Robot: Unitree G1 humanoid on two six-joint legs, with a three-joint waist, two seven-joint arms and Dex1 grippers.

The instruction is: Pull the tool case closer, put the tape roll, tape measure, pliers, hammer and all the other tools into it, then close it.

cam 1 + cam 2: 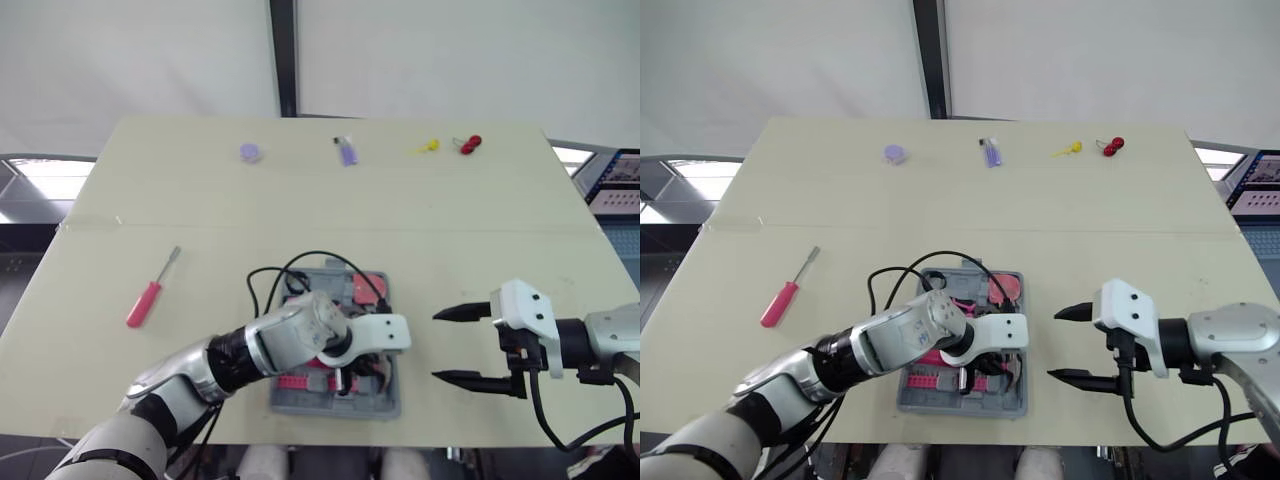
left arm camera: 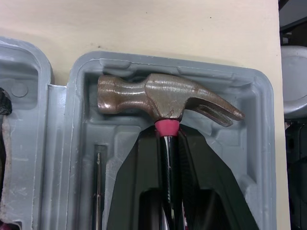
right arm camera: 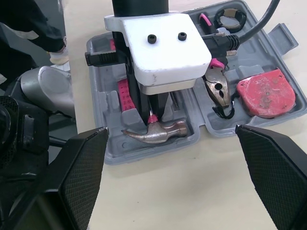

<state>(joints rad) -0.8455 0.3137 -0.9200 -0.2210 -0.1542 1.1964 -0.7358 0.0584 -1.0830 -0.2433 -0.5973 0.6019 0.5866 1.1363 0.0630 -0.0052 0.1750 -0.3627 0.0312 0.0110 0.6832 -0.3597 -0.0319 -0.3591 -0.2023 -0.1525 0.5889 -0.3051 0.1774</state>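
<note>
Releasing hammer's shaft, left gripper point(image 2: 168, 138) inside tool case point(image 2: 256, 158), right gripper point(image 1: 455, 345) open alongside

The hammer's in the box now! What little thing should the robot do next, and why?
Probably open the left end effector and lift away: the hammer already lies in its moulded slot in the tool case, so it seems ready to release.
</note>
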